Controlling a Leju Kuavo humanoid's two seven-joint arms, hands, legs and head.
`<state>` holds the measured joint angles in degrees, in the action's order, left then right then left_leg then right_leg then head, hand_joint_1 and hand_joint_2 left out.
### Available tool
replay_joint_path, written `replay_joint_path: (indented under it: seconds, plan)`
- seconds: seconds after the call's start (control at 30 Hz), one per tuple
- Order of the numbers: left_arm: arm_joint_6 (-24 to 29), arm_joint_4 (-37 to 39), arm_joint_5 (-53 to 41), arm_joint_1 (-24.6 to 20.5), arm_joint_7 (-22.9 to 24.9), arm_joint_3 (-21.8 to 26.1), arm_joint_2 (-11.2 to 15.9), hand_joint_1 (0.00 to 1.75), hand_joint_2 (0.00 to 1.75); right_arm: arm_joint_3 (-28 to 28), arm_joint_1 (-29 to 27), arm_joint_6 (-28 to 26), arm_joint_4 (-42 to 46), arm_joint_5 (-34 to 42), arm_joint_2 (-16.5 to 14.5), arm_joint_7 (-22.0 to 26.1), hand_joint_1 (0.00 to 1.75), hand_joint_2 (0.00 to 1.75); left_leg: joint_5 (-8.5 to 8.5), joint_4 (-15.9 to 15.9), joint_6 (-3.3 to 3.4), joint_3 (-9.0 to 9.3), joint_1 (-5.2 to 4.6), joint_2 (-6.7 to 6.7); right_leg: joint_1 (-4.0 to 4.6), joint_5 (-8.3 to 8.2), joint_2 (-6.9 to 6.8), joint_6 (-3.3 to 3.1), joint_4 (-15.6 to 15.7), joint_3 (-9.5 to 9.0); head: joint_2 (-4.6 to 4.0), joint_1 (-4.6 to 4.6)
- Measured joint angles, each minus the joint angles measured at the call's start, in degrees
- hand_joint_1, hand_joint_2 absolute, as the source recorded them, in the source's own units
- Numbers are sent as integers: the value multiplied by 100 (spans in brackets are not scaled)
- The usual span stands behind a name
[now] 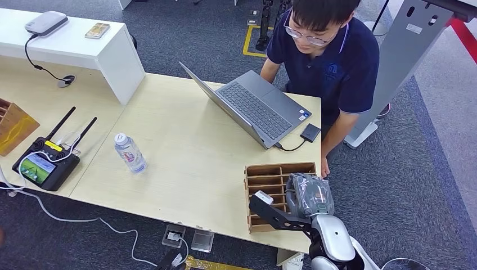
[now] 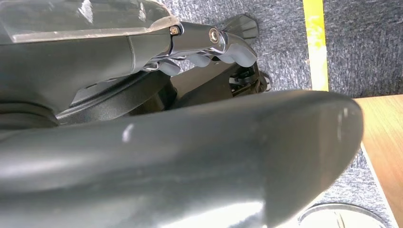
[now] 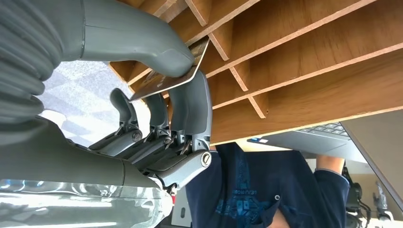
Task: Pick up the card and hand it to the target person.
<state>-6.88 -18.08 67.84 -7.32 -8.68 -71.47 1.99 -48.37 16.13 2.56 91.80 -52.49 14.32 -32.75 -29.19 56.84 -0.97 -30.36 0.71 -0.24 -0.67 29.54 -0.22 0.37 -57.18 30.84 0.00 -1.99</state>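
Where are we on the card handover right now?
Done: the right hand has reached the wooden rack and its thumb and fingers pinch the card. In hand: the card sits right at the rack's slots, not yet lifted away. Left: raise it and pass it to the person behind the laptop. The left hand holds nothing.

I can't read any text: the print on the person's shirt and the bottle label is too blurred.
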Motion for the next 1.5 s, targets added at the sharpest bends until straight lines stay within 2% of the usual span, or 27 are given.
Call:
replay_joint_path:
  seconds: [0.2, 0.33, 0.53, 0.67, 0.93, 1.17, 1.5]
  plan:
    - [0, 0, 0, 0, 0, 0, 0, 0, 0, 0, 10, 1, 0, -1, -2, 8, 147, 175, 0, 0, 0, 0, 0, 0, 0, 0, 0, 0, 0, 0, 0, 0]
    - [-7, 0, 0, 0, -2, 0, 0, 0, 175, 0, 18, 1, 0, -1, -2, 8, 144, 175, 0, 0, 0, 0, 0, 0, 0, 0, 0, 0, 0, 0, 0, 0]
    - [-103, 0, -45, 0, -56, 0, 13, 0, 175, -2, 39, 6, -2, 66, -2, 69, 143, 175, 0, 0, 0, 0, 0, 0, 0, 0, 0, 0, 0, 0, 0, 0]
    - [-106, 0, -31, 1, -86, 0, 20, 0, 175, 0, 65, 31, -6, 376, -2, 165, 143, 175, 0, 0, 0, 1, 0, 0, 0, 0, 1, 0, 0, 0, 0, 0]
    - [-105, 0, -20, 2, -51, 0, 27, 0, 175, 13, 272, 411, 62, 1874, 47, 289, 143, 175, 1, 0, 0, 6, 0, 5, 0, -1, 5, -1, -2, -2, 0, -4]
    - [-125, 2, 4, 4, -91, 0, 34, 0, 175, 8, 932, 468, 614, 2556, 257, 354, 143, 175, 3, 2, 1, 6, 0, 8, 0, -3, 6, -2, -5, -1, 0, 2]
    - [-133, 2, 4, 2, -162, 0, 27, 0, 175, -123, 1528, 204, 1056, 2662, 275, 1051, 143, 175, 3, 2, 1, 4, 0, 5, 0, -3, 4, -2, -5, -1, 0, -2]
